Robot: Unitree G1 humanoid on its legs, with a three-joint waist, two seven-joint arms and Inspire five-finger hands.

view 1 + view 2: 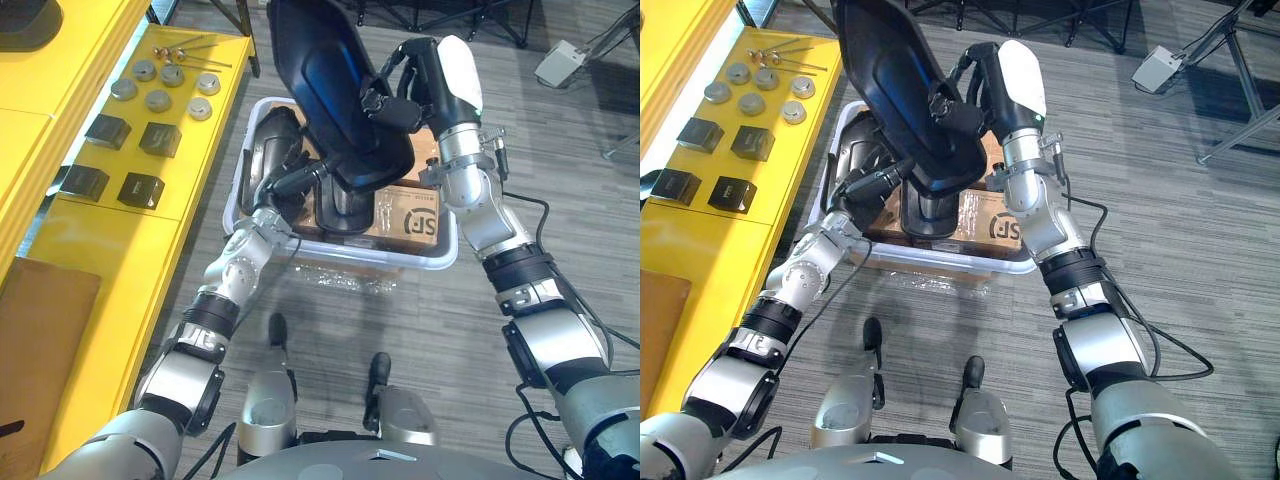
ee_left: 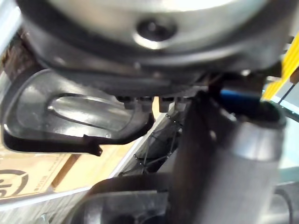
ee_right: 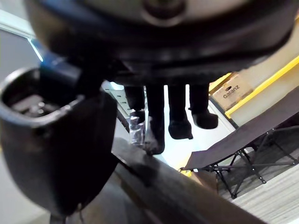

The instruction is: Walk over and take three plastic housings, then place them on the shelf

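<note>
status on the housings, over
right hand shut on housing, raised over bin. left hand open above bin at lower edge of held housing. yellow shelf left, parts on it.

Cannot tell what the left hand meets at frame centre, masked by the housing, itself cropped at the top edge.

bright, even light; soft shadows

Silver-grey arms, dark fingers
</note>
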